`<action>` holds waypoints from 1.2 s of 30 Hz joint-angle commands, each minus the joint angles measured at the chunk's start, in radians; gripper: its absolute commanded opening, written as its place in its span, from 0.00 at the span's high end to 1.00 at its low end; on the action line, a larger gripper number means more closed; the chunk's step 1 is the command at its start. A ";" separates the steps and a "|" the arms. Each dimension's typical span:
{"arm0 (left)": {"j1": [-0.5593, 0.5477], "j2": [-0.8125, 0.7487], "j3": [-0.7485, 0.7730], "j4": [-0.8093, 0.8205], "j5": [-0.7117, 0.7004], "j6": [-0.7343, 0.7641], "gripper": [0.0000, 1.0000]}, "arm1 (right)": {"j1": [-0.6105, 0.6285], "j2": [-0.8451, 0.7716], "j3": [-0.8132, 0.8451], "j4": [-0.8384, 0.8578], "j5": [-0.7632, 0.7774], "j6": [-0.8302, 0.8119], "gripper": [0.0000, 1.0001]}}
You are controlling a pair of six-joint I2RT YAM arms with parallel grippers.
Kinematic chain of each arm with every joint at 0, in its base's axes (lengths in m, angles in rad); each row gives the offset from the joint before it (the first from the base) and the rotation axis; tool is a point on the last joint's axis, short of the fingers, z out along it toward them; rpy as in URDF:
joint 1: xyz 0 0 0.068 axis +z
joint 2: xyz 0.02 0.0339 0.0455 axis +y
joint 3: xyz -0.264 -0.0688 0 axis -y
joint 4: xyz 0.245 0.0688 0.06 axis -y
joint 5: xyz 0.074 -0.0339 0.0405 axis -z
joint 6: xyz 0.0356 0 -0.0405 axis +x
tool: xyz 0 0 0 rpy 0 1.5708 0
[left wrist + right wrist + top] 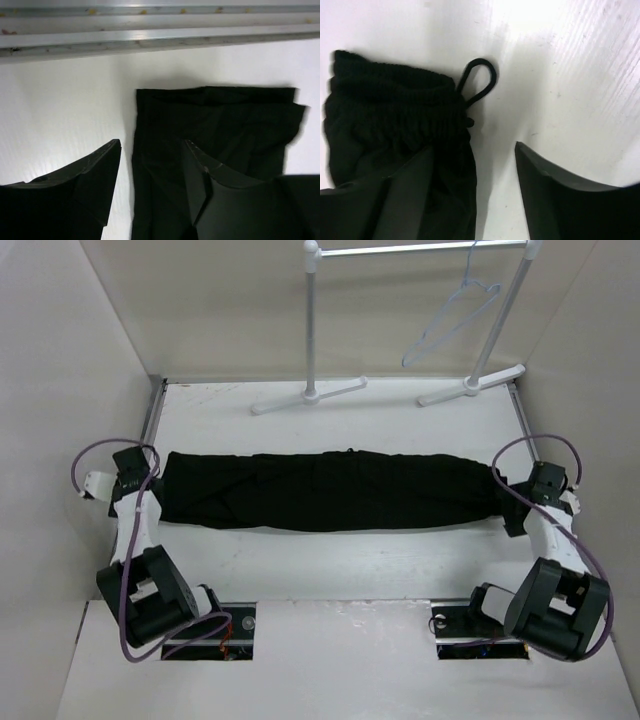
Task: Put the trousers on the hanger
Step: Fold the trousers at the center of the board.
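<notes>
while the trousers (320,490) lie stretched flat across the worktop (350,430), the hanger (450,325) hangs on the rack (312,320) behind (well apart), so nothing is done yet. the left tool (151,145) gapes over the leg hems (215,95), the right tool (472,147) beside the waistband (395,95); neither grips anything.

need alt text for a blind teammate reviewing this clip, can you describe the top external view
Black trousers lie stretched flat across a white table, with the left gripper at one end and the right gripper at the other, both open. Behind them, a pale wire hanger hangs on a white garment rack.
</notes>
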 commanded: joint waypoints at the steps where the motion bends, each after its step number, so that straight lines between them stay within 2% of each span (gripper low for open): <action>1: -0.051 -0.089 0.141 -0.033 -0.036 0.056 0.50 | 0.055 -0.079 0.123 -0.030 0.068 -0.031 0.24; 4: -0.119 -0.072 0.206 -0.030 -0.044 0.118 0.48 | 0.124 -0.122 0.187 -0.046 0.105 -0.043 0.21; 7: -0.179 0.070 0.301 -0.025 0.037 0.167 0.45 | 0.221 -0.117 0.225 -0.043 0.117 -0.080 0.24; 9: -0.200 0.202 0.390 -0.040 0.109 0.207 0.45 | 0.285 -0.081 0.230 -0.012 0.096 -0.109 0.31; 12: -0.216 0.355 0.494 -0.066 0.141 0.227 0.46 | 0.362 -0.012 0.230 0.038 0.010 -0.123 0.56; 15: -0.217 0.471 0.582 -0.091 0.146 0.239 0.47 | 0.419 0.022 0.219 0.069 -0.050 -0.116 0.67; 18: -0.217 0.557 0.649 -0.114 0.158 0.245 0.51 | 0.467 0.034 0.187 0.087 -0.067 -0.117 0.64; 21: -0.217 0.607 0.672 -0.114 0.135 0.239 0.58 | 0.484 0.041 0.126 0.120 -0.053 -0.113 0.52; 25: -0.217 0.644 0.692 -0.102 0.091 0.232 0.84 | 0.443 0.089 0.062 0.172 -0.049 -0.088 0.50; 27: -0.208 0.653 0.694 -0.090 0.074 0.225 0.91 | 0.389 0.134 0.049 0.196 -0.058 -0.074 0.51; 30: -0.182 0.652 0.692 -0.060 0.060 0.219 0.95 | 0.335 0.191 0.052 0.203 -0.052 -0.062 0.53; 36: -0.142 0.687 0.731 -0.008 0.072 0.221 0.95 | 0.277 0.237 0.064 0.195 -0.009 -0.057 0.55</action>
